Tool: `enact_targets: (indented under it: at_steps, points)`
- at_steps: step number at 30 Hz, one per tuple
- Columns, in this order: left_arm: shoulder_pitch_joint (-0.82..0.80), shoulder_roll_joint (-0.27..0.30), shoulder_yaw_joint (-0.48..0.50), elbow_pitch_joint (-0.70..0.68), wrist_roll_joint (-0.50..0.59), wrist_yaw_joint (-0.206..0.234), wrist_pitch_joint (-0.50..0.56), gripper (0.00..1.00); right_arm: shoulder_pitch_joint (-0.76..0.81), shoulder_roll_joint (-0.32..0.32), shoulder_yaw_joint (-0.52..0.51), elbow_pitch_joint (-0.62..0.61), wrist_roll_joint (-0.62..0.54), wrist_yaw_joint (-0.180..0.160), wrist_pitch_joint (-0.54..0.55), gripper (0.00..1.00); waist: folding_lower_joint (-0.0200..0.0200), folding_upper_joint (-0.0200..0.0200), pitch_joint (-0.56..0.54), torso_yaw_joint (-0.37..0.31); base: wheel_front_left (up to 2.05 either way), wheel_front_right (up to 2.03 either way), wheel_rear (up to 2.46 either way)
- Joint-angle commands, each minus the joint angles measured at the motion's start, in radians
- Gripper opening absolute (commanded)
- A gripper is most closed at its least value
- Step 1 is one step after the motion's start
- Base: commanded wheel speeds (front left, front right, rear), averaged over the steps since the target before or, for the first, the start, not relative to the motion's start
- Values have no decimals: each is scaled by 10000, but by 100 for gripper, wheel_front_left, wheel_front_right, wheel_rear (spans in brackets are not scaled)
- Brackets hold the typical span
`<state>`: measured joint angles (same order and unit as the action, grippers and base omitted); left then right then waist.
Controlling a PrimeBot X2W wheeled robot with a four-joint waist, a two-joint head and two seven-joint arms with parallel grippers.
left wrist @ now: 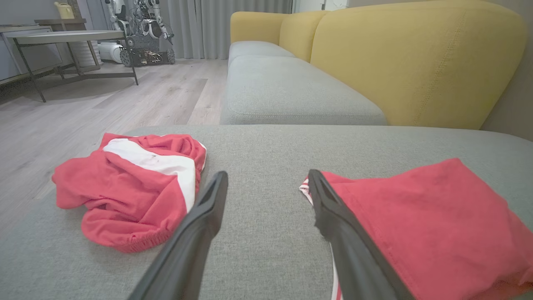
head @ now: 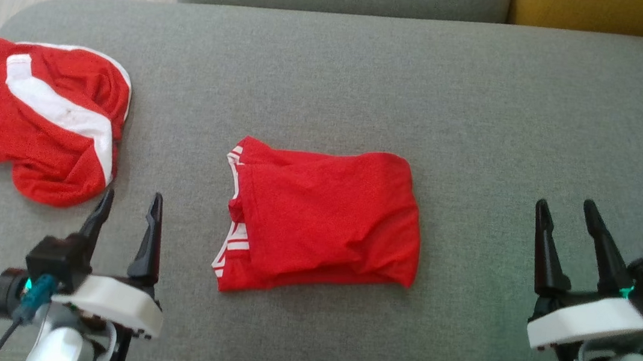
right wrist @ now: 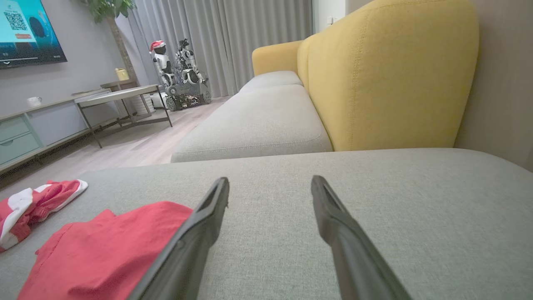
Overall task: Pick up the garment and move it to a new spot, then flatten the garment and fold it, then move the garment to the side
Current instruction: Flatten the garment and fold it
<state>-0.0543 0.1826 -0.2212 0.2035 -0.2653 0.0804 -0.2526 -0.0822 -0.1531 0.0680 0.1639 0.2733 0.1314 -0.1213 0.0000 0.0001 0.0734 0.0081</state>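
While the folded red garment [head: 323,220] lies flat in the middle of the grey sofa cushion [head: 371,65], we have it between our two arms. Its longer side runs across from left to right, and its striped white edge is turned toward our left. It looks already folded, so we judge the step in hand to be moving it aside. Our left pincer [head: 132,196] is the nearer one, close beside that striped edge and about level with it. From the left wrist view the cloth lies to the right of the fingers, off the line they point along. Our right pincer [head: 565,205] stands farther out, well apart from the garment's right edge. Both pincers are spread wide, fingers apart, holding nothing and touching no cloth. Beyond the left pincer, near the cushion's left edge, a crumpled red and white garment [head: 50,119] lies apart from the folded one.
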Motion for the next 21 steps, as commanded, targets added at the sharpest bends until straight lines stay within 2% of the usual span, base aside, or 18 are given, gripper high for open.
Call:
enact_targets:
  at_steps: [1,8,21]
  points:
    - [-186,224,294,-377,85,77,-91,100,-42,2,99,-520,-146,-7,127,100,0,-1,-84,-3,0,0,0]
    - [83,273,116,-501,122,121,-27,100,386,161,-14,-1129,-388,-7,547,100,0,-1,-276,3,0,0,0]
    - [79,352,101,-585,18,223,31,100,500,234,-80,-1330,-430,-7,760,100,0,-1,-359,-41,0,0,0]
